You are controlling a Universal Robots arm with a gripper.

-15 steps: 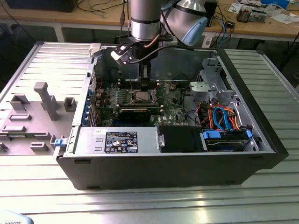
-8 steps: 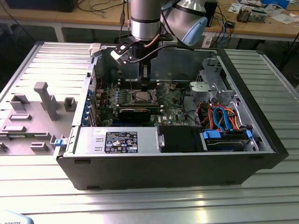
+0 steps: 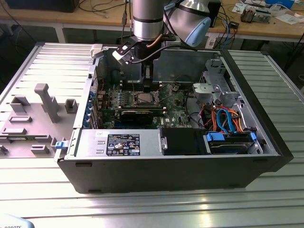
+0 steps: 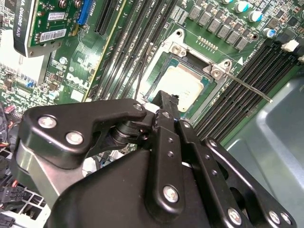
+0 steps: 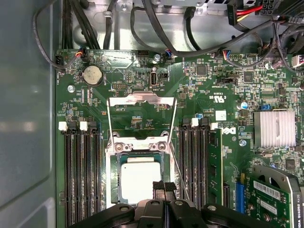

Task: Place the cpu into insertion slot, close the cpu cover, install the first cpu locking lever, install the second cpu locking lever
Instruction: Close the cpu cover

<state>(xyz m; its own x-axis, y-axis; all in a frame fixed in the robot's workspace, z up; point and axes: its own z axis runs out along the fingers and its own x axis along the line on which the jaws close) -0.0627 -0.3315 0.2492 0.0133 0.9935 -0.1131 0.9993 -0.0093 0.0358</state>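
- Silver-grey cpu [image 5: 137,183] lies flat in its socket on the green motherboard [image 5: 213,95], metal top up.
- Black gripper [image 5: 164,186] hangs at the cpu's near edge. Its jaws are together with nothing seen between them, and I cannot tell whether the tips touch the chip.
- On the far side of the socket from the gripper, the cpu cover [image 5: 141,116] is swung open, and the board shows through its window.
- One thin metal lever [image 5: 179,175] slants free beside the socket.
- Dark memory slots [image 5: 78,175] flank the socket on both sides.
- In both wrist views the gripper body hides the socket's near edge.
- In the exterior view the arm reaches into the open computer case [image 3: 266,137] on the ribbed metal desk [image 3: 142,209].
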